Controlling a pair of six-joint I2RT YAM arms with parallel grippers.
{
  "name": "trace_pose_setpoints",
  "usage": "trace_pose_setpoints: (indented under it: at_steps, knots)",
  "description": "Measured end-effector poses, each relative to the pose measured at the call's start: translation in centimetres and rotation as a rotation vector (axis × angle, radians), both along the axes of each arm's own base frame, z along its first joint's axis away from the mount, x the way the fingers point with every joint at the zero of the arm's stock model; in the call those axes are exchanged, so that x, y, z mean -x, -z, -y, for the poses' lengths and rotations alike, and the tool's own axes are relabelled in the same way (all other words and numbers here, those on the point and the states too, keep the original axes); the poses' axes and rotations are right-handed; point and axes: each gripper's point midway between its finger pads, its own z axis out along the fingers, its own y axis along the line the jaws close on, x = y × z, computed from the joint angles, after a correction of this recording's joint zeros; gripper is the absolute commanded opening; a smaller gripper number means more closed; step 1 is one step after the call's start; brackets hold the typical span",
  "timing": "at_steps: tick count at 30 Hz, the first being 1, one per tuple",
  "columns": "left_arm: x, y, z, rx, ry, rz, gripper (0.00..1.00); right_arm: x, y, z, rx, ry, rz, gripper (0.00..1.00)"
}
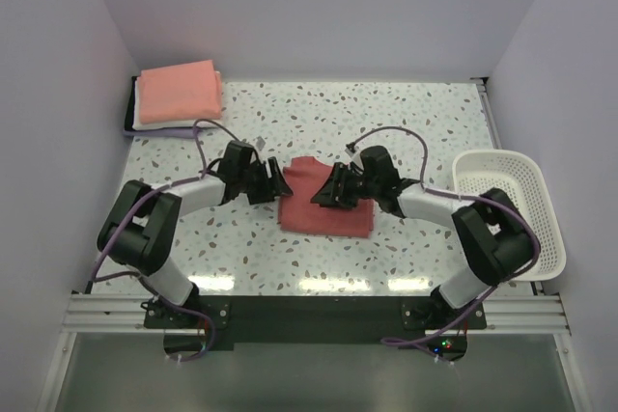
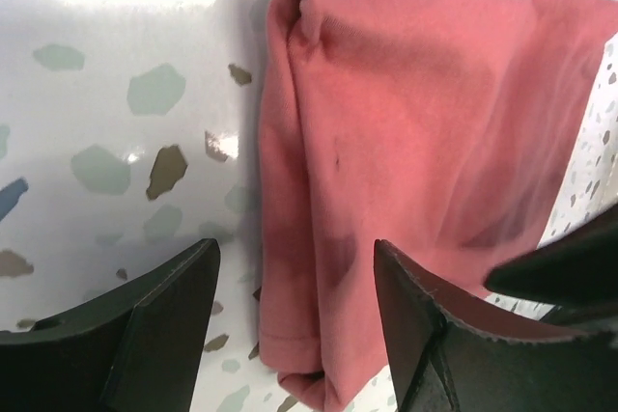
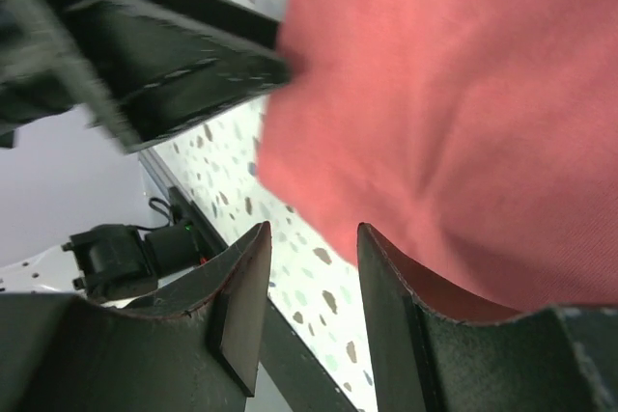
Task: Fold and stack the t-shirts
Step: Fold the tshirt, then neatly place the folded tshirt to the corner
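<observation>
Soft knit cloth makes up the dusty-red t-shirt (image 1: 328, 217), which lies folded into a flat, nearly square packet at the middle of the tabletop (image 1: 406, 123), between the two arms. It is slightly broader from left to right than from near to far. Its near edge runs almost parallel to the tabletop's near edge, and a narrower lump of cloth juts out at the far left corner. In the left wrist view the side nearest the left arm is a rounded, doubled fold with a few small puckers, and a stitched hem crosses the near end. Which way the collar points cannot be told.

The left tool (image 2: 294, 250) stands wide open over that folded side, one black finger above the bare tabletop and the other above the cloth, with nothing pinched. The right tool (image 3: 314, 233) hangs over the middle of the packet with its ridged black fingers parted; only tabletop shows in the gap.

The tabletop is glossy white with grey and brown flecks. At its far left corner sits a stack of folded t-shirts (image 1: 179, 92), salmon-pink on top with paler edges beneath. A white plastic lattice basket (image 1: 546, 224), oblong with rounded corners, stands at the right edge.
</observation>
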Motion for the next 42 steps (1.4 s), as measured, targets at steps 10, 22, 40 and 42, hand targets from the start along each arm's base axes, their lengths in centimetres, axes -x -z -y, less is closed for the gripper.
trace_pose_setpoints:
  at_steps: [10,22,40,42]
  knots:
    - [-1.8,0.3,1.3,-0.002,0.023,-0.011,0.62,-1.2,-8.8,2.0,0.021,0.058,0.25,0.47]
    - [-2.9,1.5,3.8,-0.09,0.04,0.019,0.1,-0.5,-8.5,4.1,0.108,0.074,0.257,0.47]
    - [-10.0,0.0,-2.0,-0.62,-0.15,0.113,0.0,0.8,-8.8,5.5,0.164,0.058,0.279,0.47]
    - [-11.9,-0.9,-3.5,-0.73,-0.179,0.149,0.0,0.9,-8.8,5.7,0.173,0.054,0.281,0.47]
